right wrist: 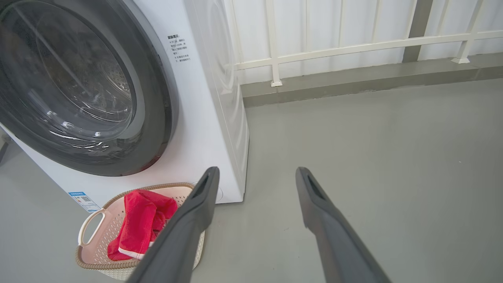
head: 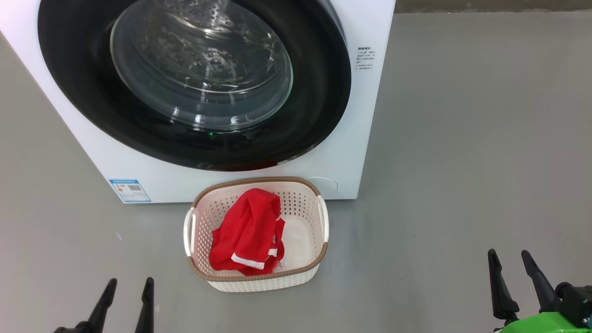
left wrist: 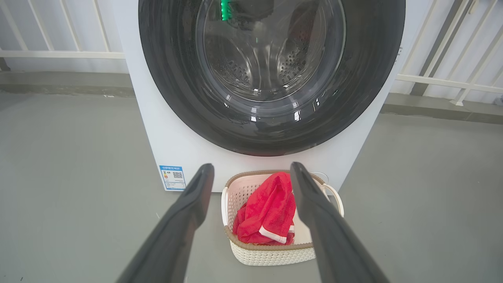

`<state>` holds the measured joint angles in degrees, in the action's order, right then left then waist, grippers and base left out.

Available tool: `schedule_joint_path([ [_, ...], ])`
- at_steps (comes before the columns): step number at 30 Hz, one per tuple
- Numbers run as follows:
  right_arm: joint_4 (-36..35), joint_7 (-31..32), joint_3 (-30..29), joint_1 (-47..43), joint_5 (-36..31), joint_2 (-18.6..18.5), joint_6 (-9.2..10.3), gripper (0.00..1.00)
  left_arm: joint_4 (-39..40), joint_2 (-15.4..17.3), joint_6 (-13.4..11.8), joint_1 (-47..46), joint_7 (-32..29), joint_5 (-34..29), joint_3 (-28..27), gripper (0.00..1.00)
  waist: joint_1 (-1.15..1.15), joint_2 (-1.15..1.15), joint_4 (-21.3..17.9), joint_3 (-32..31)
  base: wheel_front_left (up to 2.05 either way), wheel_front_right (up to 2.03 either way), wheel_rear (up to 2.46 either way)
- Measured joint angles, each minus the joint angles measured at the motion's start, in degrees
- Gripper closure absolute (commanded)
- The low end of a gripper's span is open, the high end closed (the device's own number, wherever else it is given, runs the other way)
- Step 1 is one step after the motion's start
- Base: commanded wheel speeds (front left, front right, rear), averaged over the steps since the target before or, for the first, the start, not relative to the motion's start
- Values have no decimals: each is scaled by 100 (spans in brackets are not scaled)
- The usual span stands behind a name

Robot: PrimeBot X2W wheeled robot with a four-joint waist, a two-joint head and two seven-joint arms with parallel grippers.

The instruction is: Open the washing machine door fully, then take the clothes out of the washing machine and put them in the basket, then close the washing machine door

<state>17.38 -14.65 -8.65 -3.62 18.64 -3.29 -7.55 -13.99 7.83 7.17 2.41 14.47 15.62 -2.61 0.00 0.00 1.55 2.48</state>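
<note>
- Clothes (head: pixel 247 231): in neither tool. Left tool (head: pixel 131 280) wide and empty at 7 o'clock of the head view, right tool (head: pixel 508 253) wide and empty at 5 o'clock, both well back and touching nothing.
- Basket (head: pixel 263 283) at 1 o'clock from the left tool and 10 o'clock from the right. It stands on the floor (head: pixel 462 162), with the red bundle inside lying toward its 9 o'clock side.
- Washing machine (head: pixel 351 152) at 12 o'clock of the basket, just behind it. Washing machine door (head: pixel 319 106) looks flush with the front, so shut, by my read.
- Drum (left wrist: pixel 267 59) seen through the glass: no clear red in there, though reflections make it hard to be sure.
- Step, as a judgement: unloading and door closing look done, task at its end. Next move calls for little. Check that the latch caught, and if not, press on the black rim.
- Around: blue sticker (head: pixel 130 190) at 9 o'clock of the basket, white railing (right wrist: pixel 353 47) behind.
- In the way: basket at the machine's foot blocks a low, straight approach to the door.
</note>
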Motion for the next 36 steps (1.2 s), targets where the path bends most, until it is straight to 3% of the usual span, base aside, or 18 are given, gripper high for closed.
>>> schedule_joint_path([
  [12, -10, 1, -11, -1, -2, 3, 0, 0, 9, -14, -1, 2, -2, 18, -13, 0, 0, 0, 24, 3, 0, 0, 0],
  [13, 52, 2, -4, -1, -11, 16, 0, 100, -48, -36, -8, 3, -12, 18, -2, 100, 0, 0, 24, 2, 0, 0, 0],
  [20, 532, 38, 25, -7, -8, 233, 0, 100, -497, -311, -8, 36, -65, 34, 92, 100, 0, 0, 23, 1, 0, 0, 0],
  [36, 481, 286, 27, -1, 831, 235, 0, 100, -493, -326, -8, 31, -289, 942, 81, 100, 2, 0, 1, -28, 0, 0, 0],
])
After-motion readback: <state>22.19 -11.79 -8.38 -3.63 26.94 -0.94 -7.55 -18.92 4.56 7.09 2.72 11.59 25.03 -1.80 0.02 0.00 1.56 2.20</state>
